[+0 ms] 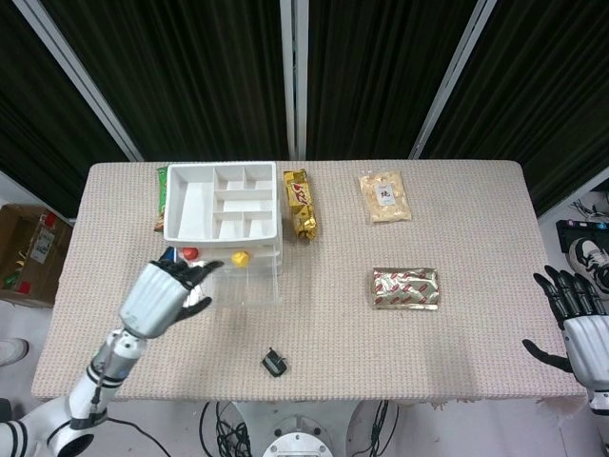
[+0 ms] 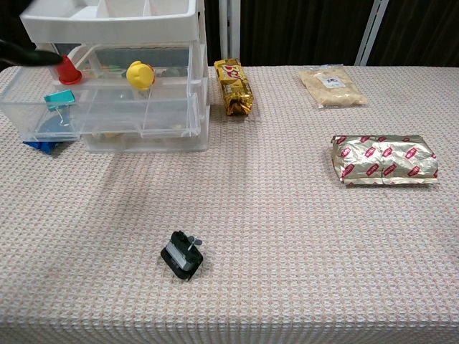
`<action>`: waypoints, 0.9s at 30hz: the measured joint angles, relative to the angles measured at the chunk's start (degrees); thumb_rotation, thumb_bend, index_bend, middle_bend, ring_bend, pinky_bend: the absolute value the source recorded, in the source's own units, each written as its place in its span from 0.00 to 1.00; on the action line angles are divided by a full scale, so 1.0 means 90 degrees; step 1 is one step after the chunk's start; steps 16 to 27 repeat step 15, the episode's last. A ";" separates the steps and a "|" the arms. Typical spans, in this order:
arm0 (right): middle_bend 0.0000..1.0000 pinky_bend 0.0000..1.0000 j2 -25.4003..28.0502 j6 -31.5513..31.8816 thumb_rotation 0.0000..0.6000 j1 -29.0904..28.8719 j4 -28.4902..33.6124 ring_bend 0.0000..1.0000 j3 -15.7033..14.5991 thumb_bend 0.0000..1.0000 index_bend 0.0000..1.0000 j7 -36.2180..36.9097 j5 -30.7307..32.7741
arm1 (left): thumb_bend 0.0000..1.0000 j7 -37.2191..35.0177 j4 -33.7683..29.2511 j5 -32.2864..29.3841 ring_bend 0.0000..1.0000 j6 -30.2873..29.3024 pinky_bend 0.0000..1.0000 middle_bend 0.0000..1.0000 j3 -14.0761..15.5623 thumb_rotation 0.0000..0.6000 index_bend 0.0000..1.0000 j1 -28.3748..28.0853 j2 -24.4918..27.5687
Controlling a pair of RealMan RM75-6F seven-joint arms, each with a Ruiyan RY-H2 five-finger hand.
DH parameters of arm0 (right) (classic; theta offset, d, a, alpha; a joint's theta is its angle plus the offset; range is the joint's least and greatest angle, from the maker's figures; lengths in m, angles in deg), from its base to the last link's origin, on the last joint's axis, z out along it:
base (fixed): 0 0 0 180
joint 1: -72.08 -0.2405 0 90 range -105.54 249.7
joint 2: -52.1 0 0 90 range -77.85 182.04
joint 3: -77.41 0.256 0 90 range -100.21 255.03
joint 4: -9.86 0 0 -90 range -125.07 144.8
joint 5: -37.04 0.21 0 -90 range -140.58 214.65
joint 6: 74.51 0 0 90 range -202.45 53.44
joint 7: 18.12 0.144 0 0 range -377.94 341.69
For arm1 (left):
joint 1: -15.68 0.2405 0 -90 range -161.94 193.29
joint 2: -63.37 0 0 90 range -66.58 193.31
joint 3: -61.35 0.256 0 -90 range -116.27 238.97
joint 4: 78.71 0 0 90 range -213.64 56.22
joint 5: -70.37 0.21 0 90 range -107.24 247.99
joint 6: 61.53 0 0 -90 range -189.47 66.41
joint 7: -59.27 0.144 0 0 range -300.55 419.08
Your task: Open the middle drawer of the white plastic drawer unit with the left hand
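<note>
The white plastic drawer unit (image 1: pixel 222 202) stands at the table's back left, also in the chest view (image 2: pixel 115 21). A clear drawer (image 2: pixel 107 113) is pulled out toward the front; it holds a red cup (image 2: pixel 67 69), a yellow toy (image 2: pixel 140 74) and a teal clip (image 2: pixel 59 98). My left hand (image 1: pixel 165 295) hovers over the drawer's front left corner, fingers spread and holding nothing. Only a dark fingertip (image 2: pixel 21 54) of it shows in the chest view. My right hand (image 1: pixel 576 319) hangs off the table's right edge, fingers apart.
A black binder clip (image 1: pixel 275 362) lies near the front edge, also seen in the chest view (image 2: pixel 181 255). A gold bar (image 1: pixel 299 203), a beige packet (image 1: pixel 385 197) and a silver-red packet (image 1: pixel 405 288) lie to the right of the unit. A green packet (image 1: pixel 161 195) sits at its left.
</note>
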 measured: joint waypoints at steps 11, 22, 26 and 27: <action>0.00 0.00 -0.0012 -0.0230 1.00 -0.0179 0.0044 0.00 -0.0016 0.05 0.00 -0.0003 -0.0107 | 0.09 -0.1273 0.0561 -0.2063 0.34 -0.0068 0.26 0.35 0.0309 1.00 0.27 0.1754 0.1142; 0.00 0.00 -0.0136 -0.0270 1.00 -0.0232 0.0007 0.00 -0.0046 0.05 0.00 -0.0043 -0.0191 | 0.09 -0.1409 0.0693 -0.1984 0.34 -0.0210 0.26 0.35 0.0621 1.00 0.26 0.2221 0.1122; 0.00 0.00 -0.0136 -0.0270 1.00 -0.0232 0.0007 0.00 -0.0046 0.05 0.00 -0.0043 -0.0191 | 0.09 -0.1409 0.0693 -0.1984 0.34 -0.0210 0.26 0.35 0.0621 1.00 0.26 0.2221 0.1122; 0.00 0.00 -0.0136 -0.0270 1.00 -0.0232 0.0007 0.00 -0.0046 0.05 0.00 -0.0043 -0.0191 | 0.09 -0.1409 0.0693 -0.1984 0.34 -0.0210 0.26 0.35 0.0621 1.00 0.26 0.2221 0.1122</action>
